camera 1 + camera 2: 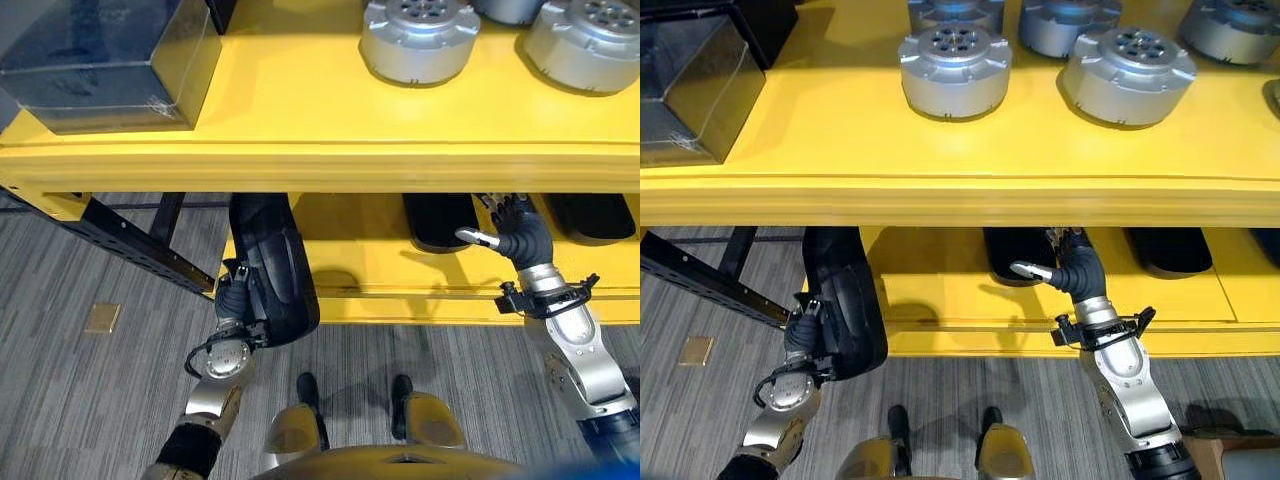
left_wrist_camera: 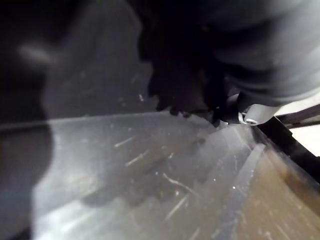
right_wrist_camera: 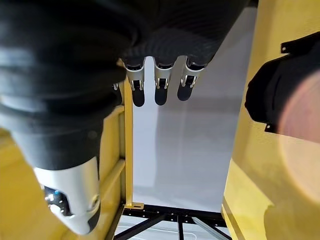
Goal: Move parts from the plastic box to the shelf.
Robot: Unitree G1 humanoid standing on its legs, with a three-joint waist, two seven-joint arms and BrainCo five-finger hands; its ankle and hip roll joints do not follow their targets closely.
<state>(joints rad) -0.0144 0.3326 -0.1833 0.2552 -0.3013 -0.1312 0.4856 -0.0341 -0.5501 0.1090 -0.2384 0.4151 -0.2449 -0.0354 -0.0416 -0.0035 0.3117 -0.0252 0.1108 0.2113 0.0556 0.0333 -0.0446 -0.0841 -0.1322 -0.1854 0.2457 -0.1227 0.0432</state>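
While the left hand (image 1: 236, 300) grips a black part (image 1: 272, 268) (fingers curled), the right hand (image 1: 520, 238) hovers — fingers relaxed, empty — under the yellow shelf (image 1: 300, 130).

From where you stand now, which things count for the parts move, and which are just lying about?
For the job:
- black part, held by left hand
- yellow shelf
- right hand, holding nothing

Lying about:
- silver round parts
- clear box
- small tan tile on floor
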